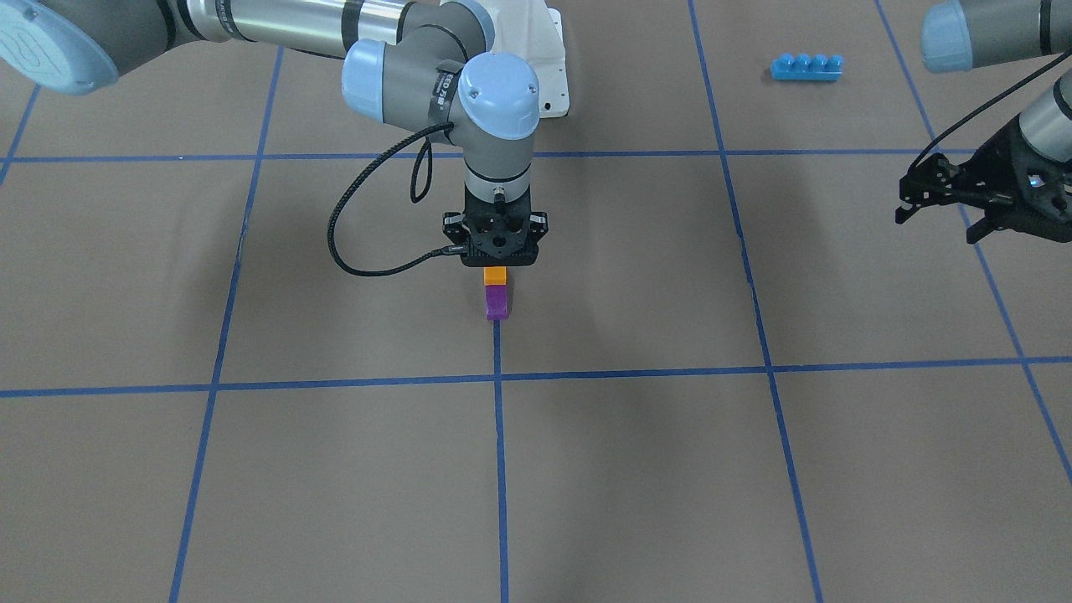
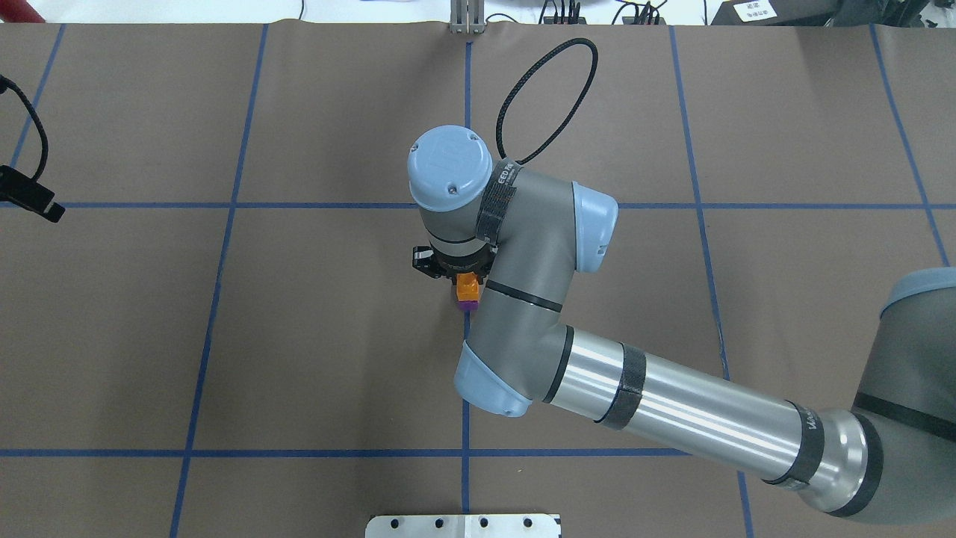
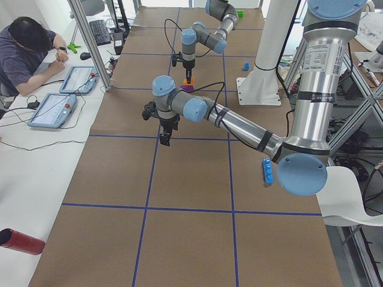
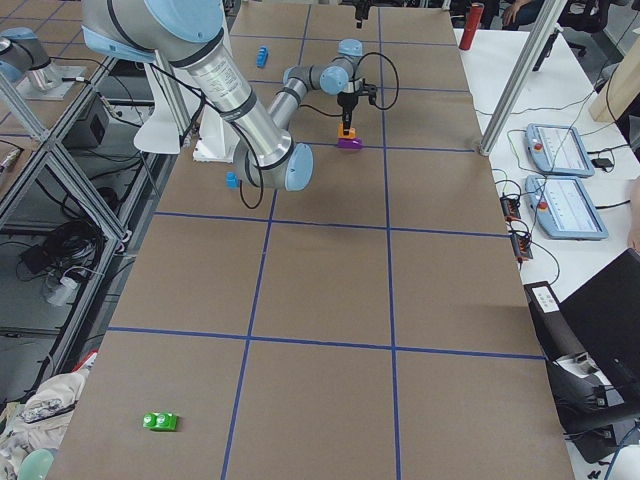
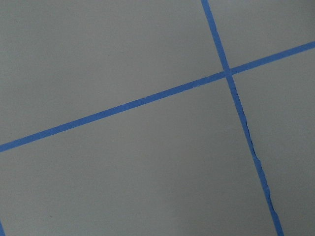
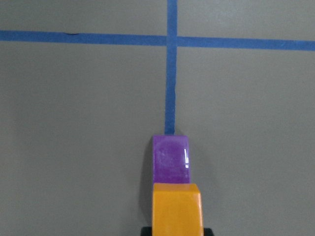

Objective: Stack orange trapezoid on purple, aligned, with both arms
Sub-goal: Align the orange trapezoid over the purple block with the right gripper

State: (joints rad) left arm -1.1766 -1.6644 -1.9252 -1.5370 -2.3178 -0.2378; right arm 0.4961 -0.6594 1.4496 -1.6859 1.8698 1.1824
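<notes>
1. The right claw [image 1: 496,270] points straight down, nipped shut on the orange trapezoid [image 1: 496,275].
2. That brick sits directly over the purple [image 1: 497,301], seemingly touching it, on a blue tape line of the worktop [image 1: 335,469].
3. Well off to the side, the left claw [image 1: 936,224] hangs spread and empty.
4. A long blue brick [image 1: 806,67] lies well apart.
</notes>
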